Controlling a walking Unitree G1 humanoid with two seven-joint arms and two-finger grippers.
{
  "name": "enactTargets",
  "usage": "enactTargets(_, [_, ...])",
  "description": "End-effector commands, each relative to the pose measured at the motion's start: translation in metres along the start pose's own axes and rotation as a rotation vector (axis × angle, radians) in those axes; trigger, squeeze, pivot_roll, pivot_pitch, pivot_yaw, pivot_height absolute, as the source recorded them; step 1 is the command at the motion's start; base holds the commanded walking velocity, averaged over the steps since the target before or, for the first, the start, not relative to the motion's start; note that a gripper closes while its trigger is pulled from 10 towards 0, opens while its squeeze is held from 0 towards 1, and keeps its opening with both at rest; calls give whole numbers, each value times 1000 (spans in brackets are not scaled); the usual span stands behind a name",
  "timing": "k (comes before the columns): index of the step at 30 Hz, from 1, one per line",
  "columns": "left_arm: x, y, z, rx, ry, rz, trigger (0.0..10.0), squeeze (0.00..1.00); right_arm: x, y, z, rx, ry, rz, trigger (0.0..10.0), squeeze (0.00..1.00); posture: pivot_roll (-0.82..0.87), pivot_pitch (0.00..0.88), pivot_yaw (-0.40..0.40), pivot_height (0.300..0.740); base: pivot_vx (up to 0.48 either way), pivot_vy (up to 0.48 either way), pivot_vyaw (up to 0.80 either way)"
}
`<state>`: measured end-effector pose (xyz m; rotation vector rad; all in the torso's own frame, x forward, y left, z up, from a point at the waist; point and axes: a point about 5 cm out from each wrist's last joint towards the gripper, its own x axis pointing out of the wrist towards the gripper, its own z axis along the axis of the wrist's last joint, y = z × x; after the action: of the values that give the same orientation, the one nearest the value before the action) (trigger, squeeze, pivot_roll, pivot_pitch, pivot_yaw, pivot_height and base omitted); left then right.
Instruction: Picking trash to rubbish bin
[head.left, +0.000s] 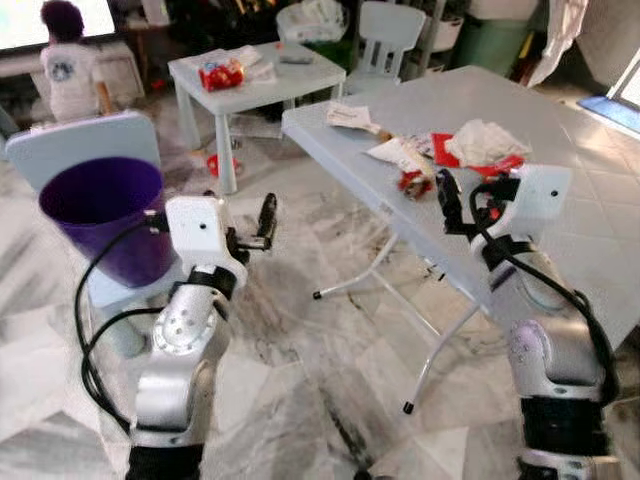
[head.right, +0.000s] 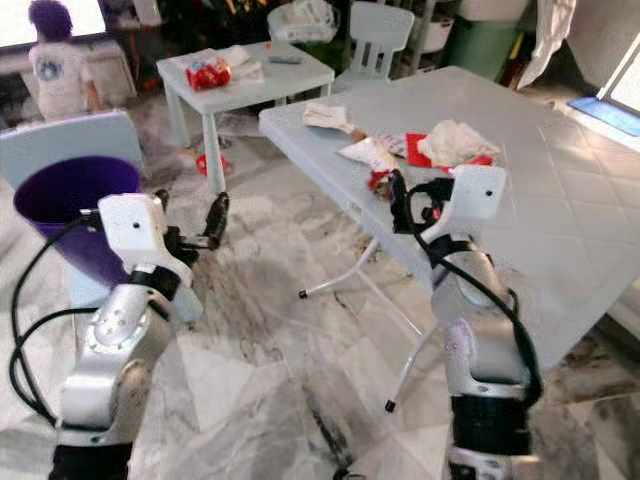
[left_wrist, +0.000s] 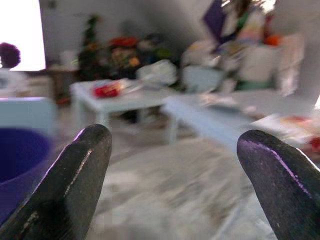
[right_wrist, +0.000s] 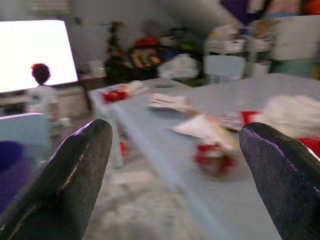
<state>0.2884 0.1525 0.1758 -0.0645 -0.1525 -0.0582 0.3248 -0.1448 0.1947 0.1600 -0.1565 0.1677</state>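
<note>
Trash lies scattered on the grey folding table (head.left: 560, 190): a small red wrapper (head.left: 414, 182) near the front edge, a white wrapper (head.left: 397, 152) just behind it, crumpled white paper (head.left: 484, 139) on a red packet (head.left: 446, 152). The right gripper (right_wrist: 172, 165), fingers spread wide and empty, hovers at the table edge just beside the red wrapper. The left gripper (left_wrist: 175, 175), also spread and empty, hangs over the marble floor (head.left: 300, 330) next to the purple bin (head.left: 105, 215).
</note>
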Motion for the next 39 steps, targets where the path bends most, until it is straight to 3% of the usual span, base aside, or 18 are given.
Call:
enactTargets(1, [3, -10, 5, -12, -21, -28, 10000, 0, -1, -11, 8, -20, -21, -30, 10000, 0, 95, 91, -50, 740, 0, 0, 0])
enactTargets(7, [3, -8, 4, -4, -15, -19, 10000, 0, -1, -11, 8, -19, -21, -25, 10000, 0, 93, 92, -50, 740, 0, 100, 0])
enactTargets(25, [2, -7, 5, -4, -22, -34, 10000, 0, -1, -11, 9, -92, -23, -31, 10000, 0, 94, 90, -50, 740, 0, 409, 0])
enactTargets(35, [3, -6, 4, -23, -20, -32, 10000, 0, -2, -9, 9, -71, -22, -10, 10000, 0, 92, 85, -47, 740, 145, 412, 0])
enactTargets(39, [4, -7, 5, -35, -24, -21, 10000, 0, -2, -9, 9, -74, -23, -9, 10000, 0, 92, 85, -47, 740, 0, 0, 0])
